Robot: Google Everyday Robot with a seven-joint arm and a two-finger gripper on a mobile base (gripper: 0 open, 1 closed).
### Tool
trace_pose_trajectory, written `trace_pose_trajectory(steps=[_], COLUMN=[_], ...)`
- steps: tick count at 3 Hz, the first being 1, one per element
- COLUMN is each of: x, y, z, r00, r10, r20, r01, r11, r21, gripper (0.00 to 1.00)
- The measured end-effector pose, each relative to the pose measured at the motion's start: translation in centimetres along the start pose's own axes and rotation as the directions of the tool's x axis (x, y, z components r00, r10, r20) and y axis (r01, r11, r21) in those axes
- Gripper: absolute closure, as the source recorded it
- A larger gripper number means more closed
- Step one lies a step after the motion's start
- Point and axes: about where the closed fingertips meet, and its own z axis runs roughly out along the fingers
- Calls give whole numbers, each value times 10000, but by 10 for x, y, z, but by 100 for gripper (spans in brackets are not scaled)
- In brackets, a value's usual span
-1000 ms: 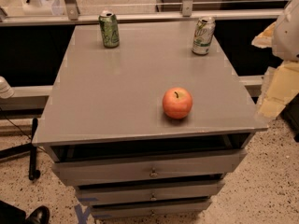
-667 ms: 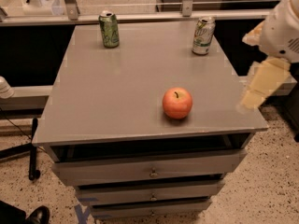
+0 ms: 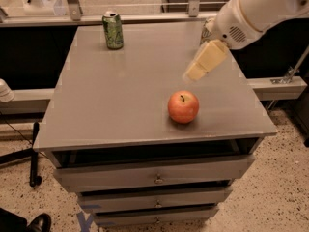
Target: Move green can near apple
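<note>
The green can stands upright at the back left of the grey table top. The red-orange apple sits near the front right of the table. My gripper hangs over the table's right side, just above and behind the apple and far to the right of the green can. It holds nothing that I can see. My white arm reaches in from the upper right.
A second can at the back right is almost wholly hidden behind my arm. The table is a cabinet with drawers below. A rail runs behind the table. A chair base stands on the floor at left.
My arm has swung in from the right edge to over the table, toward the apple, and now covers the back right can. The cans and apple have not moved.
</note>
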Motion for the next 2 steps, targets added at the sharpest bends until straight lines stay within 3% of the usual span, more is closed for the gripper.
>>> trace_pose_trajectory(steps=[1,2], x=[-62,-75], y=[-16,-23], z=[36,37], r00=[9876,9813], r10=[408,420], r20=[1514,1881], r01=[-454,-536], r11=[9986,9970], r21=[268,567], gripper=[0,0])
